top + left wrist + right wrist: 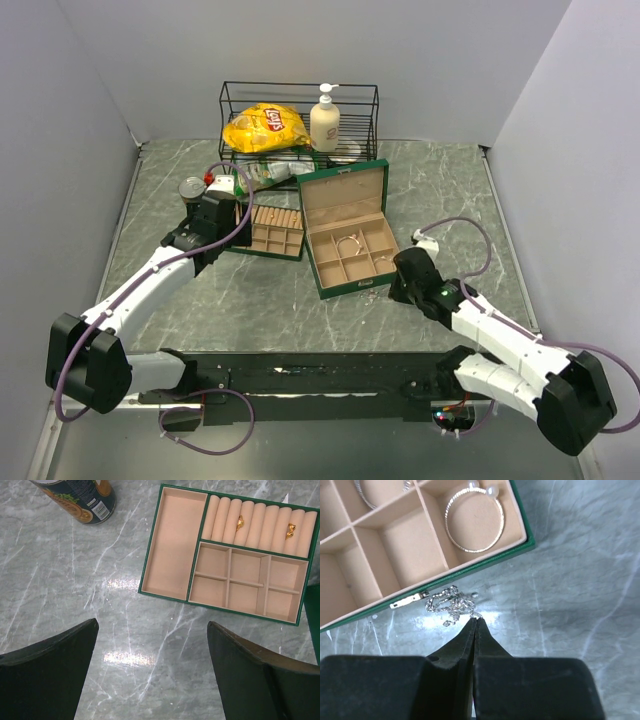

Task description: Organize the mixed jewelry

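The right pincer (476, 621) is pressed together, tips at the near end of the chain (449, 602), which lies heaped on the table against the box's (470, 571) near wall, likely to nip it. The left pincer (152, 630) hangs spread apart.

Lab test cell, grey partition walls (300, 50), marbled table (290, 305), robot arms (140, 290)

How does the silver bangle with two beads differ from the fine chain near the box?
The bangle is a round open hoop; the chain lies in a loose heap. The bangle sits in a compartment of the box; the chain is outside, on the table. Both are silver.
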`<state>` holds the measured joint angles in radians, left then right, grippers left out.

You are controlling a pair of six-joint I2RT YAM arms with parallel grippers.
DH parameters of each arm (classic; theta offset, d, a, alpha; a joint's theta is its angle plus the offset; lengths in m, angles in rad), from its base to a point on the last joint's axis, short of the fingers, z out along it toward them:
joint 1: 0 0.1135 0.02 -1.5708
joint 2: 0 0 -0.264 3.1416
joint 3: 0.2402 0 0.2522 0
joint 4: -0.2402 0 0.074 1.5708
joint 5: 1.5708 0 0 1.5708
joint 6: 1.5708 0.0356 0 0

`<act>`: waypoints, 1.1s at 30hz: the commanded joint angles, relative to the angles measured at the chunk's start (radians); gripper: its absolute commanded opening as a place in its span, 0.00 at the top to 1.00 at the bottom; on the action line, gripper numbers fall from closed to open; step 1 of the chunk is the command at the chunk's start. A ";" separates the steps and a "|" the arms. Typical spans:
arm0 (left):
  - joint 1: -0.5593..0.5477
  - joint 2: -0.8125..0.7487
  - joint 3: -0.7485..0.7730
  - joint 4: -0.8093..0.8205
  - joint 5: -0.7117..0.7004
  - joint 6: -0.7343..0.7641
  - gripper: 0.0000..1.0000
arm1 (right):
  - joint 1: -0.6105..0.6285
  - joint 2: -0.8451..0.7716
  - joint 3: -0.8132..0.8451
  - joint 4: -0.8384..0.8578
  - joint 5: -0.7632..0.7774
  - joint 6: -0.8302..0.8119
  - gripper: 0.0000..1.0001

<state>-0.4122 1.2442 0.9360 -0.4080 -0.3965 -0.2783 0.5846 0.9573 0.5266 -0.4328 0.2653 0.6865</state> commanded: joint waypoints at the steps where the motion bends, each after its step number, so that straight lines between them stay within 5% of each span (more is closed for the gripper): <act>1: -0.004 0.001 0.015 0.015 0.007 0.001 0.04 | 0.004 -0.043 0.091 -0.038 0.060 -0.097 1.00; 33: -0.004 0.000 0.017 0.012 0.015 0.005 0.04 | 0.003 -0.081 0.450 -0.080 0.112 -0.331 0.98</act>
<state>-0.4118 1.2484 0.9360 -0.4084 -0.3897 -0.2775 0.5846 0.8680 0.9016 -0.5453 0.3565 0.3927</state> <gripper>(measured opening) 0.963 0.017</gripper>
